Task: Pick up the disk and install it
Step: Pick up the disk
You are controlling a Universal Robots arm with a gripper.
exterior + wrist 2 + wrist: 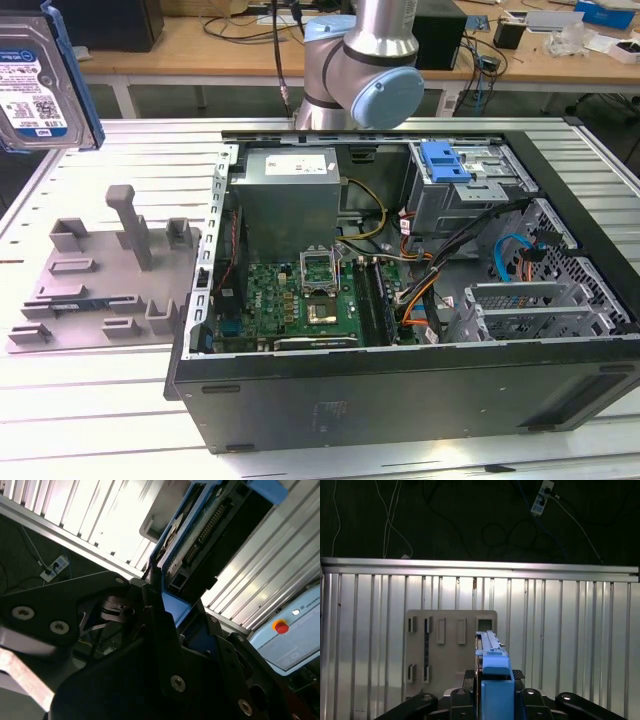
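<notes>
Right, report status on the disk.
Gripper shut on the disk. Disk in the air, clear of the grey fixture, outside the open computer case. Nothing else touching it.

Silver disk (35,90) with blue frame, grey fixture (100,275), black case (400,395), green motherboard (290,300), ribbed silver table (90,400).

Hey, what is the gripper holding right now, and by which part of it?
The gripper holds the disk, shut on the blue carrier frame at one end of the drive.
</notes>
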